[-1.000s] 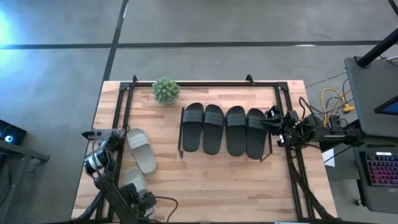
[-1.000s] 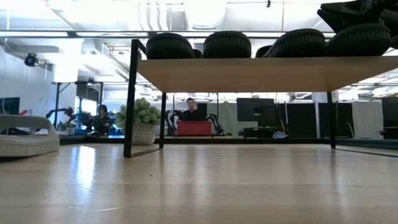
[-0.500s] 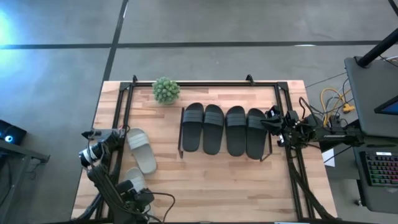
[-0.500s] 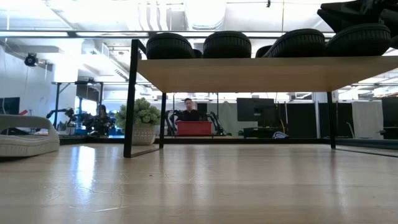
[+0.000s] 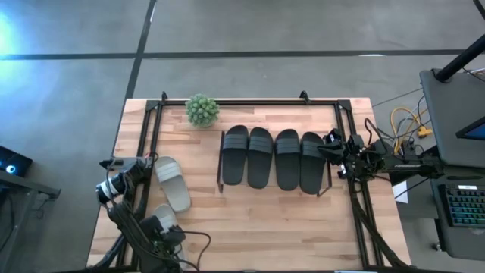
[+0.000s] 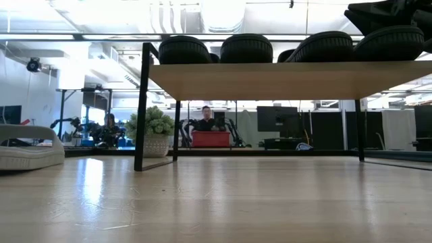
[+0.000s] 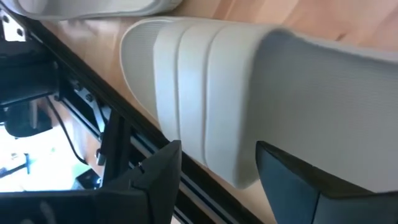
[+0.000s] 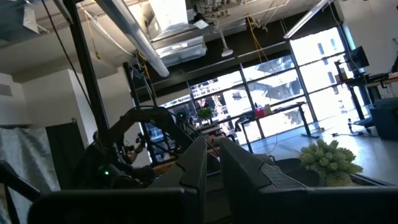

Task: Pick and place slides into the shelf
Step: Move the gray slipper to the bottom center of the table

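Near the counter's front-left edge, left gripper (image 7: 214,171) open, above a beige slide (image 7: 205,93); lower before closing. Right gripper (image 8: 211,163) closed, parked beside the shelf (image 6: 283,74).

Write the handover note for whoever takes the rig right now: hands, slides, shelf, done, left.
Left hand: open, fingers above the near pale slide at the table's front left edge, not yet gripping.
Right hand: shut, waiting by the shelf's right end.
Shelf: four black slides in a row on the top board.
Second pale slide lies on the table left of the shelf.
Done: four black slides placed.
Left: both pale slides.
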{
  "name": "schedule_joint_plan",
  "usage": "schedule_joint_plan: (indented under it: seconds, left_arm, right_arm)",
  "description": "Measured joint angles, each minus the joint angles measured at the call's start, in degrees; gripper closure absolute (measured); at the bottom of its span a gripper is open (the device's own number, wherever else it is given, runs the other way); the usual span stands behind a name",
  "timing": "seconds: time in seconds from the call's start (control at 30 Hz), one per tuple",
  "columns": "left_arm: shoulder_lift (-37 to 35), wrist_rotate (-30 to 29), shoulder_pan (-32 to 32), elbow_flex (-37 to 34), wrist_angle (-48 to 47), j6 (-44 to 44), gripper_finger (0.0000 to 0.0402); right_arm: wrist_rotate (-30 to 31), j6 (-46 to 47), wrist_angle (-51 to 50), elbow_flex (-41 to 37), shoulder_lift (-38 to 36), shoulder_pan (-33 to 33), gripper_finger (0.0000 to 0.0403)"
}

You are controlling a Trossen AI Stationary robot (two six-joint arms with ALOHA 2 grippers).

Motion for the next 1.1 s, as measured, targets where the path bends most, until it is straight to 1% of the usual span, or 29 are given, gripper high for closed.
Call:
schedule_joint_plan:
  seconds: [0.27, 0.67, 0.77, 1.0, 1.1]
  left_arm:
    - [0.0, -0.1, -0.2, -3.7, 0.0, 0.0, 0.0210]
    - [0.0, -0.1, -0.2, -6.0, 0.2, 0.1, 0.0215]
    - [0.0, -0.1, -0.2, -7.0, 1.1, 0.1, 0.0239]
    - [0.0, -0.1, -0.2, -7.3, 1.9, 0.1, 0.0339]
    - [0.0, 0.0, -0.2, -7.0, 2.1, 1.6, 0.0378]
  right_arm:
    - [0.0, 0.0, 0.0, 0.0, 0.0, 0.0, 0.0364]
    - [0.0, 0.0, 0.0, 0.0, 0.0, 0.0, 0.0364]
    - [0.0, 0.0, 0.0, 0.0, 0.0, 0.0, 0.0364]
    - [0.0, 0.0, 0.0, 0.0, 0.0, 0.0, 0.0364]
    - [0.0, 0.0, 0.0, 0.0, 0.0, 0.0, 0.0364]
